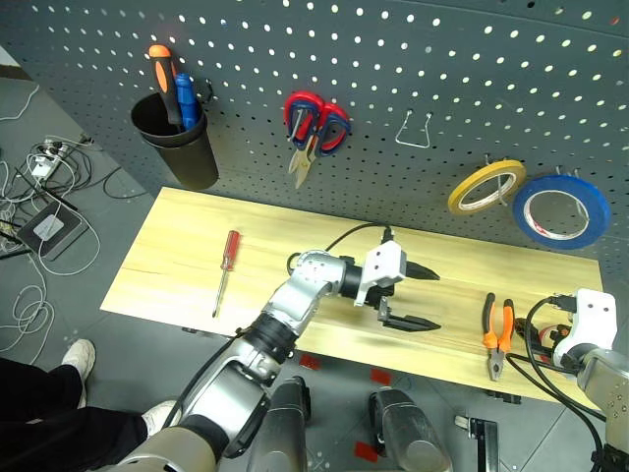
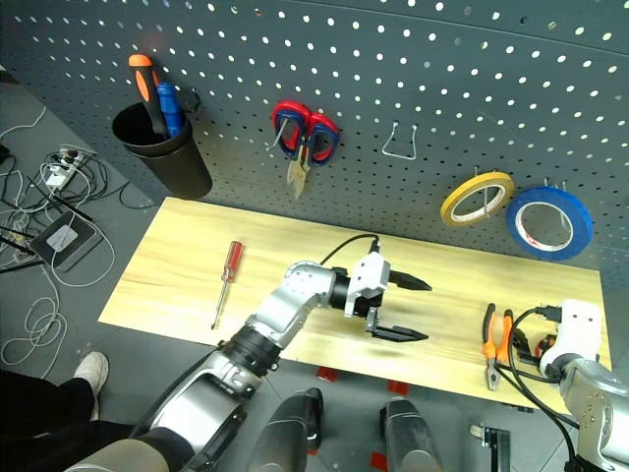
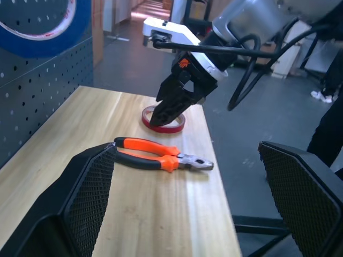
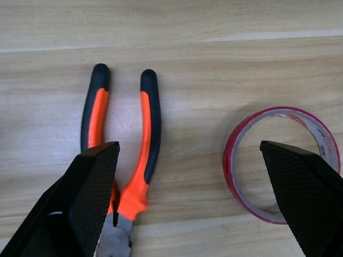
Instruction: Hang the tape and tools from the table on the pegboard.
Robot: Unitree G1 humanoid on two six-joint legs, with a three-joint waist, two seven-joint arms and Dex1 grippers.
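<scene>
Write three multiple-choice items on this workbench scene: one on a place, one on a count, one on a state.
1. Where do the orange-and-black pliers lie?
A. on the pale wooden table, beside the thin red ring of tape
B. in the black cup
C. hooked on the pegboard

2. How many rolls of tape hang on the dark grey pegboard?
A. none
B. two
C. four

3. How does the left gripper stand?
A. shut on the screwdriver
B. shut on nothing
C. open, holding nothing

Answers:
1 A: the right wrist view shows both flat on the wood, apart from each other.
2 B: the yellow roll and the blue roll hang side by side.
3 C: its two black fingers spread wide over bare wood, and the slim red-handled screwdriver lies away from it.
</scene>
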